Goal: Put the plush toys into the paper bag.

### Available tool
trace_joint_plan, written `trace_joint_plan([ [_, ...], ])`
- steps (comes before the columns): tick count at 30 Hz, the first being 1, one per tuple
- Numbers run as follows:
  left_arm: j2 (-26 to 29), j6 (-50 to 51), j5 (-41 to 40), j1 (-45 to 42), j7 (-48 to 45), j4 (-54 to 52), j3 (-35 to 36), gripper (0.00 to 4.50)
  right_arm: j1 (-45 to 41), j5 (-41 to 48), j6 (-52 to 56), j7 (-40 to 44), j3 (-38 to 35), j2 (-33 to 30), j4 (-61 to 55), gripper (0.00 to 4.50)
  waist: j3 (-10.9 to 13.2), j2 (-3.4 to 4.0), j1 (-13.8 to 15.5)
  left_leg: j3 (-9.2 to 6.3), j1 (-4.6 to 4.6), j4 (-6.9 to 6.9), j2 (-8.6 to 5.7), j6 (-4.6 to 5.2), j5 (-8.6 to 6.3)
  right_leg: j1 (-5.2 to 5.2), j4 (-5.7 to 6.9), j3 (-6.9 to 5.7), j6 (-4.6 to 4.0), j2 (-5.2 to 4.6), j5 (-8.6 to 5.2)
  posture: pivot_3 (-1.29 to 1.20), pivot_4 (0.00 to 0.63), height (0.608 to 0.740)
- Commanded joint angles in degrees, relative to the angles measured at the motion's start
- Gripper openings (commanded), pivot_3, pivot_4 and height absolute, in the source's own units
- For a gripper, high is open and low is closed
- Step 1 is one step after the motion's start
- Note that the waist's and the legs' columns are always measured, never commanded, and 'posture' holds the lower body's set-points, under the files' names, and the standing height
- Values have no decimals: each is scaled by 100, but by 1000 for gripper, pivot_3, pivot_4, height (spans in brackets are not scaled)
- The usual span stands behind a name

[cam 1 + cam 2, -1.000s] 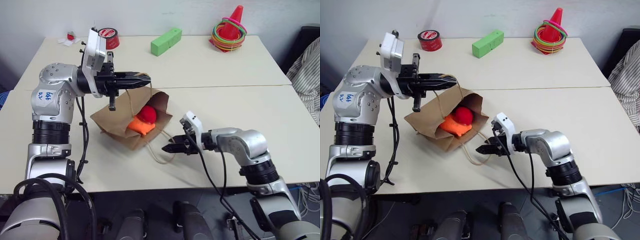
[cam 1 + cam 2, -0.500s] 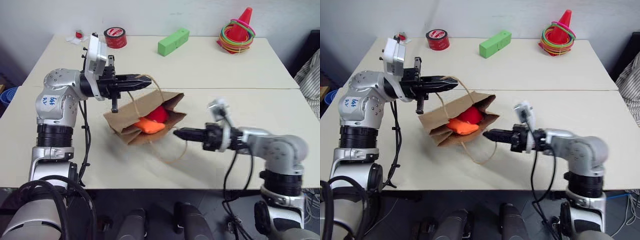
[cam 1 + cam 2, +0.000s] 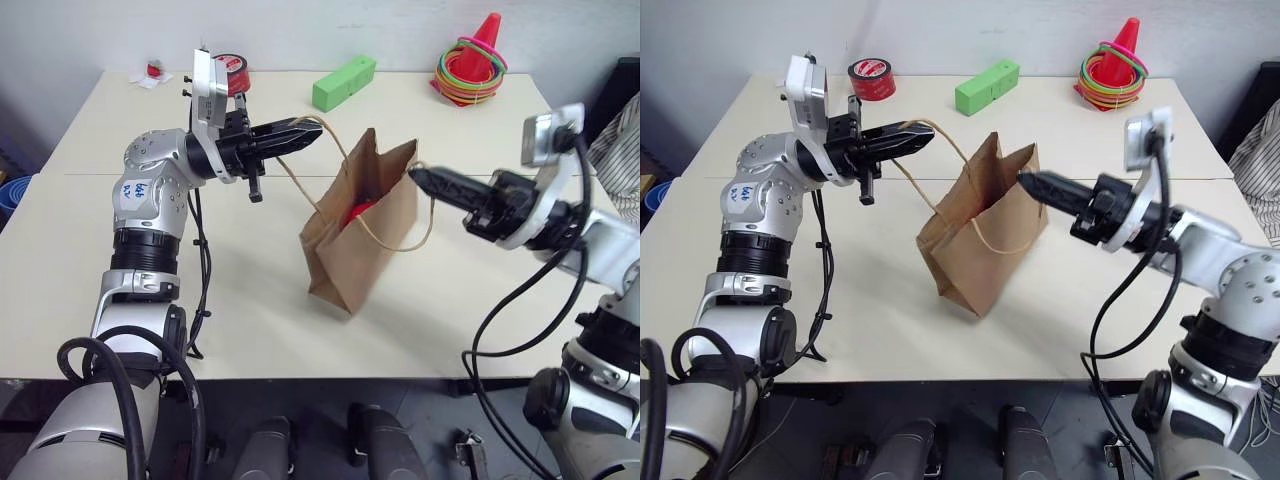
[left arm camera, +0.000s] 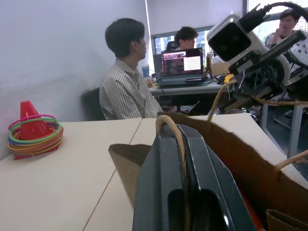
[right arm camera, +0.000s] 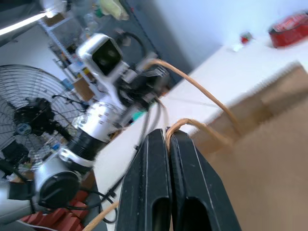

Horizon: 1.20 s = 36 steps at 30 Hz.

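Right pincer (image 3: 418,174), fingers pressed together, pinches one cord handle (image 3: 400,235) of the paper bag (image 3: 355,235). Across from it, the left pincer (image 3: 312,133) is clamped on the other cord handle (image 3: 325,170). Between them the brown bag stands nearly upright on the pale desk (image 3: 200,290), mouth pulled open. A red plush toy (image 3: 356,212) peeks from inside; the orange one cannot be seen, presumably deeper in. At the desk's far edge sit a red tape roll (image 3: 231,72), a green block (image 3: 344,82) and a red cone with coloured rings (image 3: 472,60). Judging by this, loading looks finished and the bag is being stood up; next, both pincers should settle it and let go together so it does not tip.
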Motion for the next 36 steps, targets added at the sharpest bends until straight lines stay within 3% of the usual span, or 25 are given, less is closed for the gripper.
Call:
trace_joint_plan([
  [1,117,11,-11,-15,-16,-233,53,916,112,263,-352,-4,-194,-150,-36,0,0,0,1,1,0,0,-1,2,1,-1,0,2,2,0,1,0,150,740],
  [3,165,138,-39,46,-35,-345,28,1506,194,242,-573,-54,-261,-180,1,0,0,0,1,1,0,0,0,3,1,-1,0,2,3,0,2,0,150,740],
  [6,193,227,-76,102,-47,-498,38,2465,384,-51,-897,297,-77,-430,-173,613,0,0,3,1,0,0,0,2,1,-1,-1,2,3,1,2,0,150,740],
  [12,728,586,24,298,-247,-641,15,4300,678,906,-437,756,-124,-1253,-172,2626,0,0,-16,2,1,0,2,5,-1,0,-2,5,3,2,2,0,150,740],
  [13,859,668,48,337,-294,-641,-1,4500,734,1100,-360,804,-172,-1424,-131,2982,0,0,-15,2,2,-1,3,5,0,0,-2,6,3,3,2,0,150,740],
  [17,1337,838,117,583,-534,-589,-46,4500,1120,1270,-439,1040,-337,-1892,-184,4373,0,0,9,1,3,-1,5,7,-2,3,-6,4,3,2,2,0,150,740],
  [18,1442,850,103,684,-592,-578,-16,4500,1283,1031,-655,1176,-376,-1920,-310,4451,0,0,12,1,3,-1,4,8,-2,4,-6,4,3,0,2,0,150,740],
  [21,1746,1104,23,1084,-726,-708,44,4500,1926,490,-1188,1694,-470,-1901,-516,4451,0,0,24,1,3,0,3,11,-4,6,-9,5,4,0,2,0,150,740],
  [23,2050,1410,-71,1606,-896,-1191,19,4500,2659,-389,-1885,2219,-295,-1907,-658,4001,0,0,28,2,2,0,4,15,-7,7,-9,5,4,2,2,0,150,740],
  [26,2244,1610,-247,2421,-718,-2089,230,4500,3407,-2215,-3648,2768,528,-1804,-944,3174,0,0,23,7,2,0,2,26,-15,7,-12,14,5,2,2,0,150,740],
  [29,1748,2129,-841,3140,147,-3560,509,4500,3491,-3425,-5236,2998,1427,-1250,-1059,2101,0,-1,14,14,4,4,1,30,-17,8,-15,25,16,2,8,0,150,740],
  [34,986,2408,-978,3646,1363,-4864,387,4500,3306,-4447,-6235,2891,2573,-518,-955,260,0,-1,21,12,17,6,1,21,-14,15,-11,34,21,0,12,0,150,740],
  [36,704,2468,-1037,3695,1780,-5045,380,4500,3055,-4812,-6478,2696,2944,-187,-770,60,0,-1,17,13,19,6,0,15,-10,14,-8,34,20,1,12,0,150,740],
])
